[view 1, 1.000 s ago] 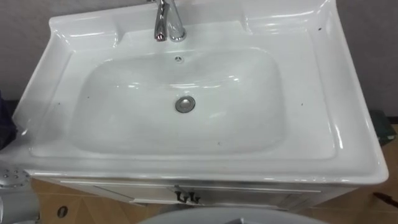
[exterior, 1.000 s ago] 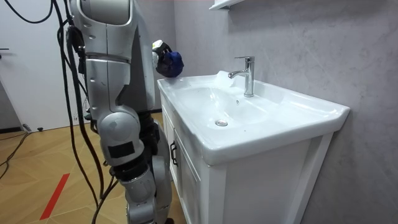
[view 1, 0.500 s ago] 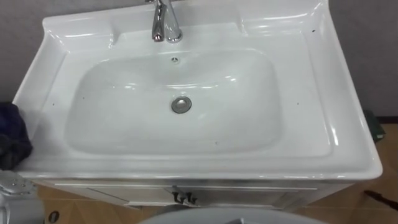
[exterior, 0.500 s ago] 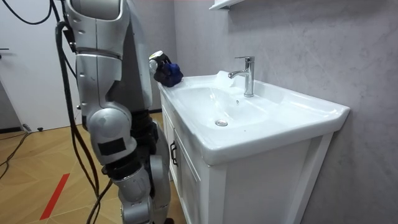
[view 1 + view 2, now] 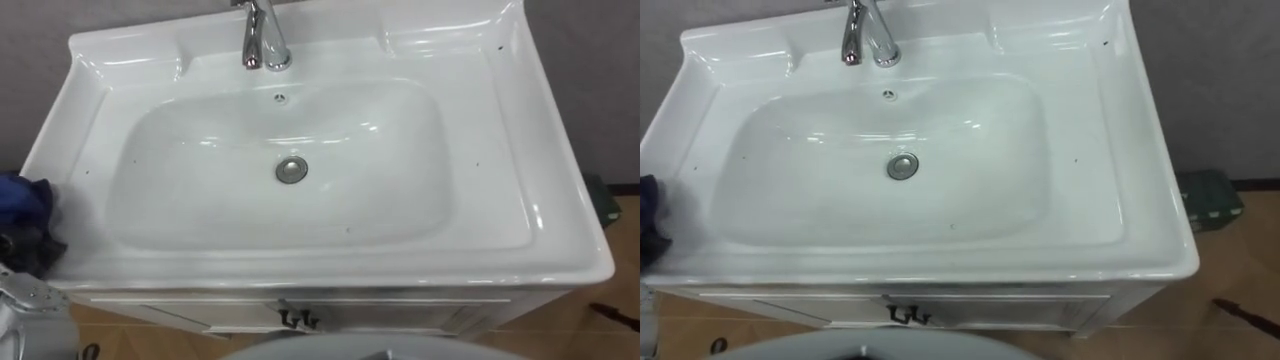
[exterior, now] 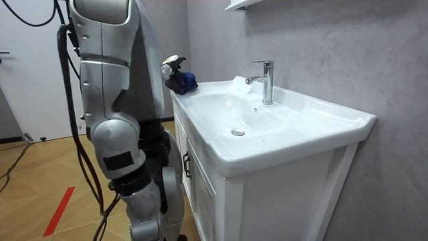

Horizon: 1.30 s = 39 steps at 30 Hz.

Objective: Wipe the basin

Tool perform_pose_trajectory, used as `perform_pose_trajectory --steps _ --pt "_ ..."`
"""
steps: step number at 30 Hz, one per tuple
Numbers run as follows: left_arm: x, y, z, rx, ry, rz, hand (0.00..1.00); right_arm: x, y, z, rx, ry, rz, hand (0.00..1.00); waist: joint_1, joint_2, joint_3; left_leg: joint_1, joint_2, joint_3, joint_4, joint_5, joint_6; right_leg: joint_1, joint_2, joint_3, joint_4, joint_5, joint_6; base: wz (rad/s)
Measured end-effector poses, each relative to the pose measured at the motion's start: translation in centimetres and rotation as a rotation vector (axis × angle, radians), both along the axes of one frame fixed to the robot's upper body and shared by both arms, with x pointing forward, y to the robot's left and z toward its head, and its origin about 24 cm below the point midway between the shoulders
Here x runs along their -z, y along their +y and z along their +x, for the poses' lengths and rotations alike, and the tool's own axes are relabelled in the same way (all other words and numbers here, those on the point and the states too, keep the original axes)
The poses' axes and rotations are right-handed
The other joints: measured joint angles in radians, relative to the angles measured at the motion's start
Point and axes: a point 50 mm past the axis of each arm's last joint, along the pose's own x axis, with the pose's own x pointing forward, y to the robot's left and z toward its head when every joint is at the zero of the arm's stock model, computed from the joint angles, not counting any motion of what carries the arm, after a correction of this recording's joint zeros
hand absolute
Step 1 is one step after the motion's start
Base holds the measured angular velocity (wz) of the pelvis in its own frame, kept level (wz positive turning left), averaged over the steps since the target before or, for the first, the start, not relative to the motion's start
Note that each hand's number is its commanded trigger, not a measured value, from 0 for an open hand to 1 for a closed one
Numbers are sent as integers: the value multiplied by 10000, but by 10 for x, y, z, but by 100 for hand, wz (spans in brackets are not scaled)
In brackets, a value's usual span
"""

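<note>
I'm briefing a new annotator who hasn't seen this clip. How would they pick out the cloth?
Find the white basin against the grey wall. At its front left corner, the robot's left hand is letting go of the cloth on the rim. It is the one dark blue, crumpled thing; the faucet and drain are shiny metal.

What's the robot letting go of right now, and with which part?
The left hand is letting go of a dark blue cloth, bunched into a wad, at the basin's left rim.
</note>
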Motion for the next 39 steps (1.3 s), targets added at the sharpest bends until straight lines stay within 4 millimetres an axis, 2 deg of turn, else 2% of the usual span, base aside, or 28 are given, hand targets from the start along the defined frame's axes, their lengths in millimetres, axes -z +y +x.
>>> perform_pose_trajectory --steps 7,12,13,14,22,25,26,27,29,39 --pt "0 -1 1 -14 -311 -306 0 0 1 -2 -28 82 20 0 -110 -25 15 28 -6 -10 -106 0 0 -2 1 8 -31 0 0 0" --pt "-5 -4 6 -9 -1365 -1070 0 2 4 -1 -85 83 86 0 -107 -139 27 64 -21 -11 -164 0 0 65 -1 -26 -149 13 10 0" --pt "-5 -5 6 -49 -1556 -1285 0 2 4 0 -92 58 91 0 -157 -153 38 77 -20 -3 -166 0 0 79 -2 -25 -155 13 10 0" --pt "-4 -5 7 -183 -1921 -1779 0 2 4 4 -142 -17 90 0 -260 -166 116 147 -26 -9 -168 0 0 168 0 -32 -169 13 10 0" --pt "-1 -15 16 -465 -4044 -4365 0 2 5 9 -301 -114 235 0 -266 -190 191 151 -17 10 -144 -3 2 140 5 89 -176 12 9 -2" --pt "-8 -18 21 -275 -4831 -5038 0 3 6 8 -282 -104 394 0 -265 -158 185 48 -11 17 -77 -5 4 26 0 117 -189 9 8 0" --pt "-13 -20 24 -86 -5124 -5215 0 3 7 9 -282 -128 464 0 -260 -86 177 -7 -8 20 -29 -5 4 -7 1 113 -172 10 6 0" --pt "-15 -20 26 66 -5251 -5212 0 3 7 9 -286 -110 488 0 -256 -120 200 -4 -10 16 -37 -5 4 1 3 106 -151 11 5 0" --pt "-17 -19 27 146 -5341 -5209 0 3 8 9 -349 -108 526 0 -256 -61 160 2 -12 14 -38 -5 5 13 1 109 -136 16 2 0" --pt "-52 -20 52 1062 -7212 -4706 0 4 9 5 -385 -158 509 0 -263 -44 172 134 20 7 -25 -16 15 133 3 -6 16 23 -4 2"
